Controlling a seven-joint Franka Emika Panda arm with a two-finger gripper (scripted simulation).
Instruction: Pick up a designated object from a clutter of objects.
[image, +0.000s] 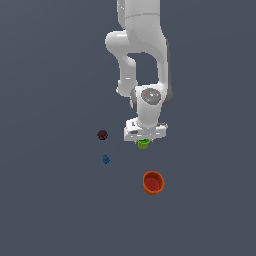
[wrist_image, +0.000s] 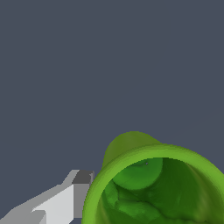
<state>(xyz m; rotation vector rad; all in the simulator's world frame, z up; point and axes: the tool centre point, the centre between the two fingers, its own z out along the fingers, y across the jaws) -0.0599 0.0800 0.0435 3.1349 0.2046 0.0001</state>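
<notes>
1. Nearest the wrist camera, the lime-green cup fills the lower right of the view, its rim wide and its darker inside visible. One grey-tipped finger stands just beside the outer wall; the other finger is out of frame, so how far the claw is open, and whether it has closed on the cup, cannot be told.

2. In the exterior view the gripper sits low over the cup, of which a good part shows beneath the hand. Whether the cup rests on the floor or is lifted cannot be judged from here.

3. The step in hand looks like securing the grasp. To do it well, the fingers should straddle the cup's wall squarely, press on the tapered body below the rim, and close gently, since a tapered cup may squirt out under a hard pinch.

4. Any lift should go straight up, without tilting.

5. Farther out, the orange-red cup stands apart from the gripper; the blue piece and maroon lump lie toward the exterior view's left, well apart. None crowds the grasp.
</notes>
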